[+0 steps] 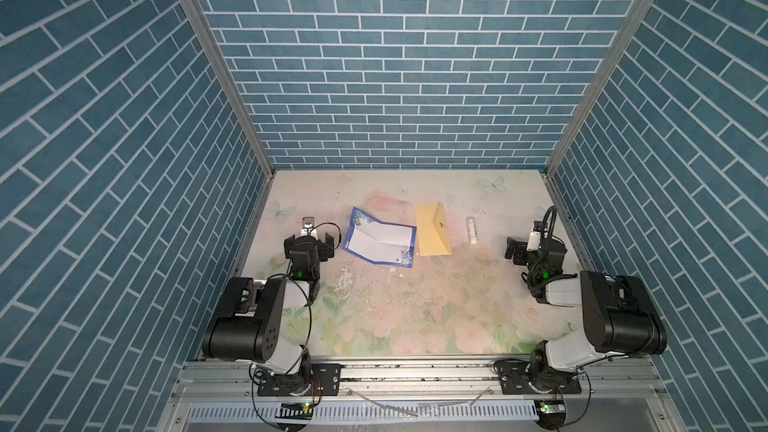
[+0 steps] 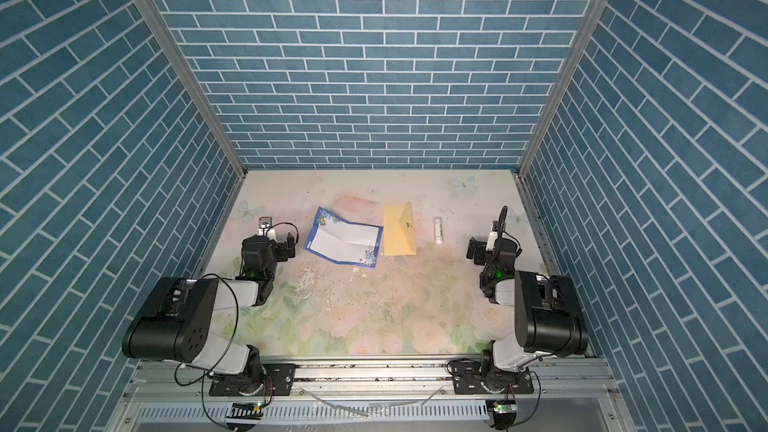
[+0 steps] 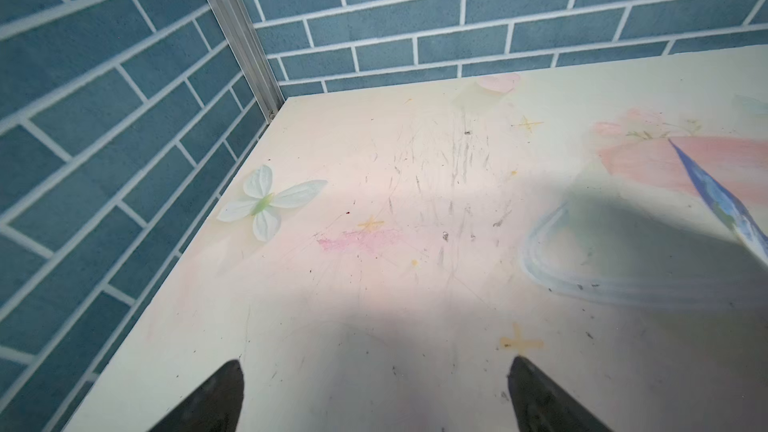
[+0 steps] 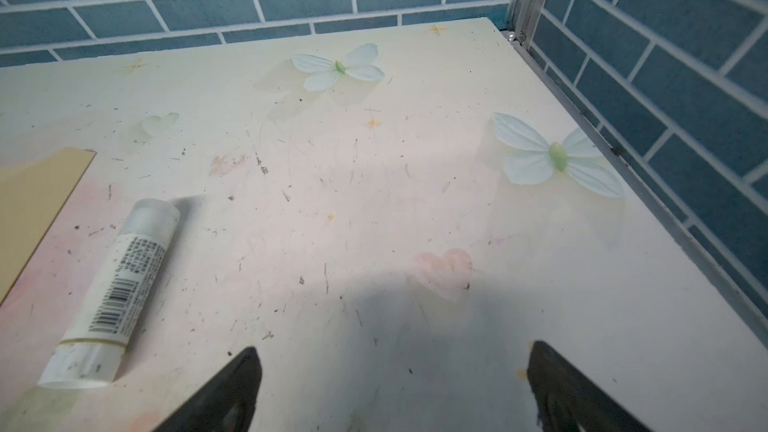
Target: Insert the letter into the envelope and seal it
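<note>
We are looking down on the floral table (image 1: 415, 317), taking 12 o'clock as the back wall. The left arm (image 1: 257, 317) is rising from the front rail at 7 o'clock and the right arm (image 1: 615, 313) from 5 o'clock, both reaching toward 12. The letter (image 1: 380, 243) is lying left of the table's centre, opened out and creased, with its long side running from 10 to 4 o'clock. In both top views it is sitting just beside the left gripper (image 3: 376, 367), at that gripper's 3 o'clock. In the left wrist view only its blue border is showing at the frame's edge, apart from the fingertips (image 3: 232, 371). Those jaws are standing spread wide over bare tabletop. The envelope (image 1: 433, 230) is lying at the letter's 3 o'clock with its long side running 12 to 6 and a small dark mark on its face. Their edges are meeting so closely that we cannot tell whether they are touching. It is sitting well apart from the right gripper (image 4: 395, 351), at roughly that gripper's 9 o'clock. That gripper's jaws are also spread wide, gripping nothing. The glue stick (image 1: 472, 230) is lying on its side between the envelope and the right gripper, near both and touching neither.
</note>
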